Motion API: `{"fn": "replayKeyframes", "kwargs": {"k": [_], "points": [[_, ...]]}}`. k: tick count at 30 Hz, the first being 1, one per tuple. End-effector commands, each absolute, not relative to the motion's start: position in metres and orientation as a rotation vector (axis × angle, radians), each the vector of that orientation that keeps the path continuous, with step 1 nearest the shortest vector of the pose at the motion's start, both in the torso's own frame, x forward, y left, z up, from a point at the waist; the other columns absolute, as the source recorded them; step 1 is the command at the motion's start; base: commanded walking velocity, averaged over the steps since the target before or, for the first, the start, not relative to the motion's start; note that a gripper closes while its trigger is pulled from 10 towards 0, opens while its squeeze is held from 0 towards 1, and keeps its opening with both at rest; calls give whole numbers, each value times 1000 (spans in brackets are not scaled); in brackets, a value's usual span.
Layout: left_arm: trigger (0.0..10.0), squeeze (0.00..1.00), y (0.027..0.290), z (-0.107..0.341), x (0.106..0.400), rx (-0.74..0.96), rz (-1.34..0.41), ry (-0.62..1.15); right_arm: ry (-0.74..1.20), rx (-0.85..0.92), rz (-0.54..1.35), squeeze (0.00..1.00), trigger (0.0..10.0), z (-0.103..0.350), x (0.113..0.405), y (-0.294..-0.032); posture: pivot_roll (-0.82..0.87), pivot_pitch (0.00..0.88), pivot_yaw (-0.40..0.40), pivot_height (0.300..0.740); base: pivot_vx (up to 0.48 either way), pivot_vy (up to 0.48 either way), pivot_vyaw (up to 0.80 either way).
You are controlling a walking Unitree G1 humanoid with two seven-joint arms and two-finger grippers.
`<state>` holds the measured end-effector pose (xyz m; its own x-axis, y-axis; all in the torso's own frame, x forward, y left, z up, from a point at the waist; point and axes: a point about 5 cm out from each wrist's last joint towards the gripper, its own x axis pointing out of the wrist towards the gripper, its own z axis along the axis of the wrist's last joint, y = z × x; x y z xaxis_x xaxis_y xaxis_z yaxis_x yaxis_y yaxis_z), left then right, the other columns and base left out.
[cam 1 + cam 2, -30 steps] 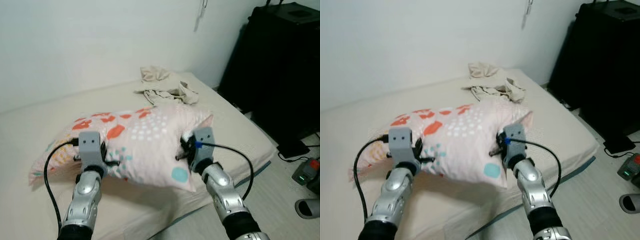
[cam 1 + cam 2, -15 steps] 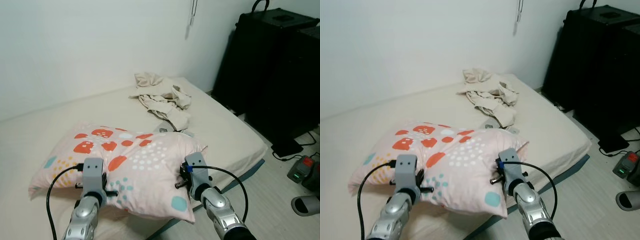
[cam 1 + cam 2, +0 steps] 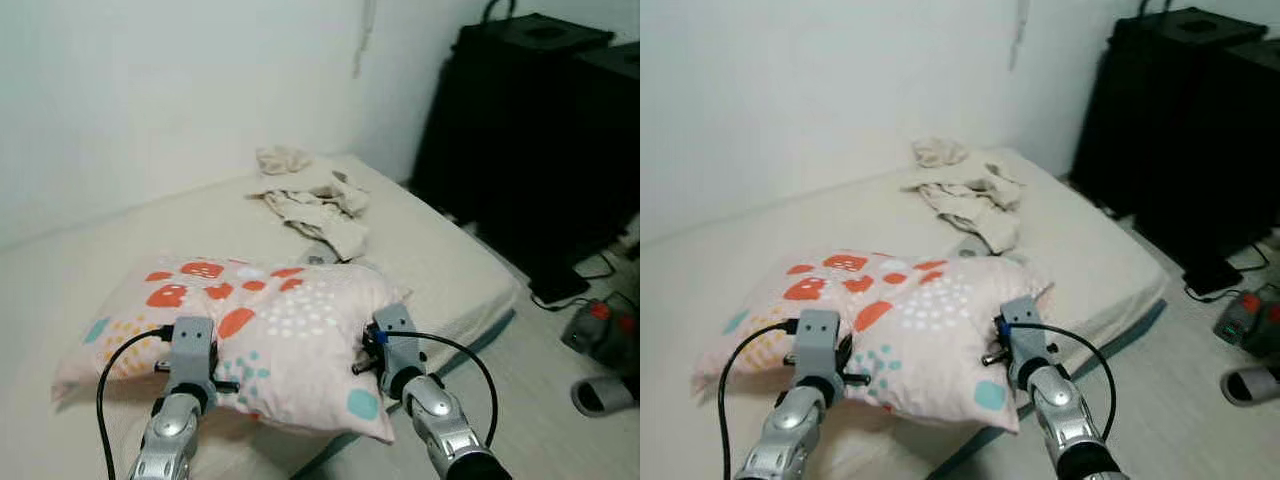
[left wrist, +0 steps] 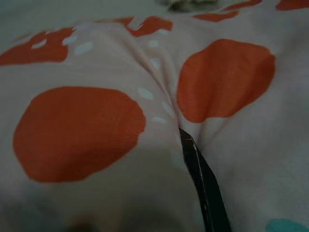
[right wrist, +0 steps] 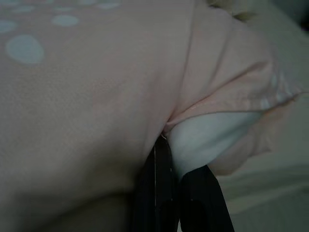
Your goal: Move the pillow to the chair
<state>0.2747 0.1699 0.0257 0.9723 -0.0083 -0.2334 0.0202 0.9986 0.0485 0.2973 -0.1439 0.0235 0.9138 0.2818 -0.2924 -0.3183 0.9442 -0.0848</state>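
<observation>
Both tools grip the pillow (image 3: 255, 325) at the near edge of the bed (image 3: 440, 270): the left tool (image 4: 186, 145) is pinched into a fold, the right tool (image 5: 166, 145) clamped on its corner, as the wrist views show. Farther off, head views show crumpled clothes (image 3: 310, 200) by the wall.

We saw the pillow (image 3: 260, 335) spread wide between our left hand (image 3: 192, 362) and right hand (image 3: 375, 345), blocking the bed (image 3: 440, 270) surface just ahead. Beyond it, crumpled cloth (image 3: 310, 200) lay across the far bed near the wall (image 3: 150, 90). To our right a tall black cabinet (image 3: 540, 140) stood close, and a slipper (image 3: 603, 395) and a small device (image 3: 598, 330) sat on the floor (image 3: 530, 400), with open floor between them and the bed.
</observation>
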Motion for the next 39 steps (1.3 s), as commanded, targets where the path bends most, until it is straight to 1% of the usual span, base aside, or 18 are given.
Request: {"fn": "replayKeyframes", "kwargs": {"k": [1,6,12,39], "points": [[10000,0,171,38,283,77,-17,173,247,-111,273,0,10000,29,301,-151,4,72,-24,740,0,0,-800],[10000,0,170,40,286,55,-10,173,240,-113,275,0,10000,31,304,-150,4,74,-27,740,0,0,-800],[10000,0,168,41,287,83,-16,154,232,-118,277,0,10000,33,306,-148,4,79,-30,740,0,0,-800],[10000,0,175,43,286,70,30,135,223,-116,292,0,10000,36,309,-148,3,97,-43,740,0,0,-800]]}}
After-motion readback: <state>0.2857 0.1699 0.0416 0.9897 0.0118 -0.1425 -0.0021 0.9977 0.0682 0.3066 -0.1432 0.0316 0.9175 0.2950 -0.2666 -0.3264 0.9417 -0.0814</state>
